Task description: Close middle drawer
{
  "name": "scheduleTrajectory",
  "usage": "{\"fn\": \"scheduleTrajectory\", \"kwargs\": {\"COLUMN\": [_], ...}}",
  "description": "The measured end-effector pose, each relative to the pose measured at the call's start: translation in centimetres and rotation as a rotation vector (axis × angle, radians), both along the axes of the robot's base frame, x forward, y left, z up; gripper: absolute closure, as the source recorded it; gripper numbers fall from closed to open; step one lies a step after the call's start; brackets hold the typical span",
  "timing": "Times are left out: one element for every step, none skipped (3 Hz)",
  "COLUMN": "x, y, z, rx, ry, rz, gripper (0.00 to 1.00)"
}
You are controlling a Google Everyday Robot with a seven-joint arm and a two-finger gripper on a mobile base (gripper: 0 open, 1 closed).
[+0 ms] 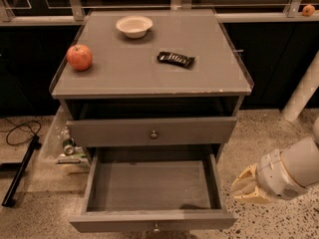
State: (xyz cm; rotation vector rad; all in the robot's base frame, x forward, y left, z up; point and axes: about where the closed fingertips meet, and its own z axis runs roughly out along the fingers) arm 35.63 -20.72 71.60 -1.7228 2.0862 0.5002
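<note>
The grey cabinet (149, 78) stands in the middle of the camera view. The middle drawer (152, 185) is pulled far out toward me and is empty. Its flat grey front (124, 224) is at the bottom edge of the view, with a small round knob (156, 228) at centre. The top drawer (199, 131) sits above it, nearly in, with its own knob (154, 133). The lowest drawer is hidden under the open one. My gripper (245, 187) is at the lower right, just outside the open drawer's right side wall, near its front corner.
On the cabinet top are a red apple (79, 57), a white bowl (134, 26) and a dark snack bar (175, 59). A cable (20, 131) and a black bar (20, 176) lie on the floor at left. A white post (301, 96) stands at right.
</note>
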Motion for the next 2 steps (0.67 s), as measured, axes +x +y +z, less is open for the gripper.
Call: {"fn": "scheduleTrajectory", "kwargs": {"x": [0.0,0.3], "y": [0.4,0.7], "z": [-1.5,-6.4], "rx": [0.014,0.066], "ry": [0.016,0.067], "rz": [-0.006,-0.033], "gripper": [1.00,1.00]}}
